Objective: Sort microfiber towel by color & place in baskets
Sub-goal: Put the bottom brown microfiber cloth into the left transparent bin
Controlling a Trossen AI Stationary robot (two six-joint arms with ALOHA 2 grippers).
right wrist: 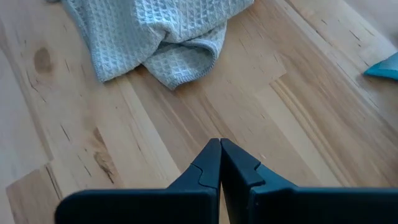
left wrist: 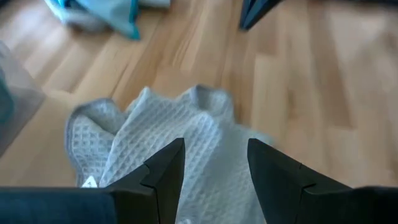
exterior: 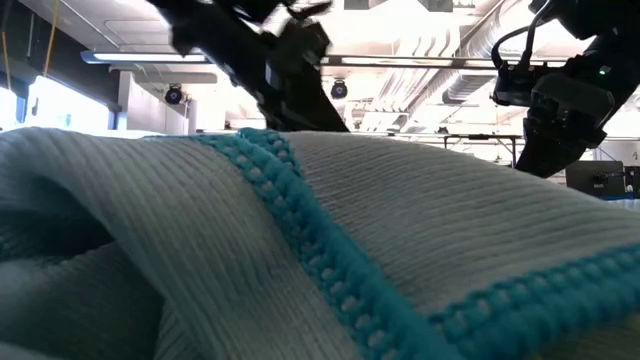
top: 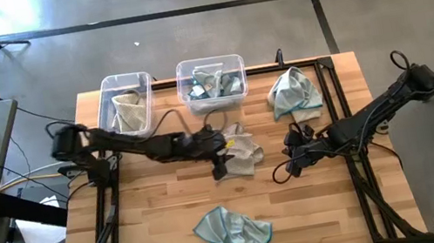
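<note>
One beige towel under the open left gripper; needed a deeper, centred pinch; right gripper closed empty.

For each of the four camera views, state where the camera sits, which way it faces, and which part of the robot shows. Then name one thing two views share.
High: above the table, looking down at a slant; both arms show.
Low: at table-top height, looking level; a teal towel fills it, arms above.
Left wrist: looks past the open left end effector onto the beige-grey towel.
Right wrist: looks past the shut right end effector at bare wood.
Shared: both wrist views show the beige-grey towel.
</note>
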